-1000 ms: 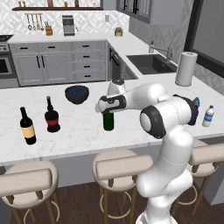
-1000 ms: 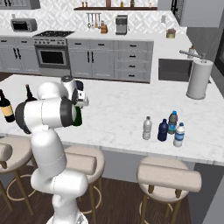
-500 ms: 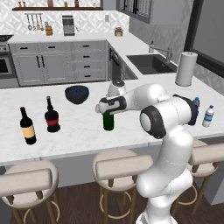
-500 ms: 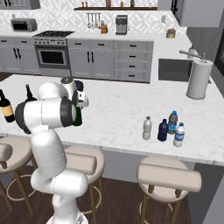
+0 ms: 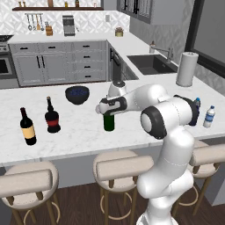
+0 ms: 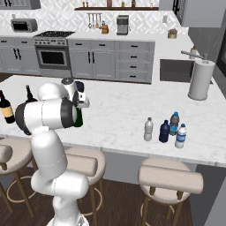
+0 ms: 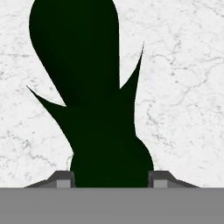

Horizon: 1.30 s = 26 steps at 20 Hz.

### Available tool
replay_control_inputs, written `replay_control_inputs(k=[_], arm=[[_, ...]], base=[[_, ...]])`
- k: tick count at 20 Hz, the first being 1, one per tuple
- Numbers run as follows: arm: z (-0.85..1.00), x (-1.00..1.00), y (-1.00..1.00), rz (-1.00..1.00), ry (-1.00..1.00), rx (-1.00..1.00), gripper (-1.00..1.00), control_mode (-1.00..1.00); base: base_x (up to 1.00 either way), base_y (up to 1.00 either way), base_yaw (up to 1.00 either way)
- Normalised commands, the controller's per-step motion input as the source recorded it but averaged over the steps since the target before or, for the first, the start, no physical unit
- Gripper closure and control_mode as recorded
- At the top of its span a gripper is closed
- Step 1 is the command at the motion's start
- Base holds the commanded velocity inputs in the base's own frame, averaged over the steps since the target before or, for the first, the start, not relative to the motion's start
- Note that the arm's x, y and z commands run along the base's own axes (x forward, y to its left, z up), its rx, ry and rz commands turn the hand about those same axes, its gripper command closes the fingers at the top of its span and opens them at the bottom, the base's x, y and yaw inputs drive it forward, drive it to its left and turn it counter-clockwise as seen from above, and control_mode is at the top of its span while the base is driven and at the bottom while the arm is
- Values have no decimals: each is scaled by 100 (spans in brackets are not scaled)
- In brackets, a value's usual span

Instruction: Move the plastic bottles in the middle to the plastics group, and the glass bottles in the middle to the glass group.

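The tall dark green glass bottle (image 5: 108, 122) stands upright mid-counter, partly behind my arm in the right base view (image 6: 78, 118). My gripper (image 5: 107, 110) sits over its neck. In the hand view the bottle (image 7: 87, 65) runs up from between the fingertips (image 7: 65, 178), which press its two sides, so the gripper (image 7: 111, 179) is shut on it. The yellow-label bottle (image 5: 28, 127) and red-label bottle (image 5: 52, 117) stand to the left. On the right are a clear greyish bottle (image 6: 148, 129), a dark blue one (image 6: 164, 131) and two blue-capped bottles (image 6: 175, 123) (image 6: 180, 135).
A dark bowl (image 5: 77, 94) sits just behind and left of the green bottle. A paper towel roll (image 5: 186, 69) stands at the far right by the sink (image 5: 151, 63). Stools (image 5: 121, 169) line the counter's near edge.
The fingers have closed in on the green bottle's neck. The arm and the bottles stay where they were.
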Motion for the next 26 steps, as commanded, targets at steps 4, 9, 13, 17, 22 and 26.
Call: replay_control_inputs(k=[4,9,13,17,22,26], arm=[[25,-9,1,0,-1,4,100,-100],[55,-34,6,5,0,7,100,-100],[16,-42,55,16,0,1,100,-100],[2,-46,86,22,0,0,100,-100],[2,-43,100,21,-4,0,100,-100],[3,-21,100,15,-3,-2,100,-100]], base=[[0,0,0],[0,0,0],[0,0,0],[0,0,0],[0,0,0],[0,0,0]])
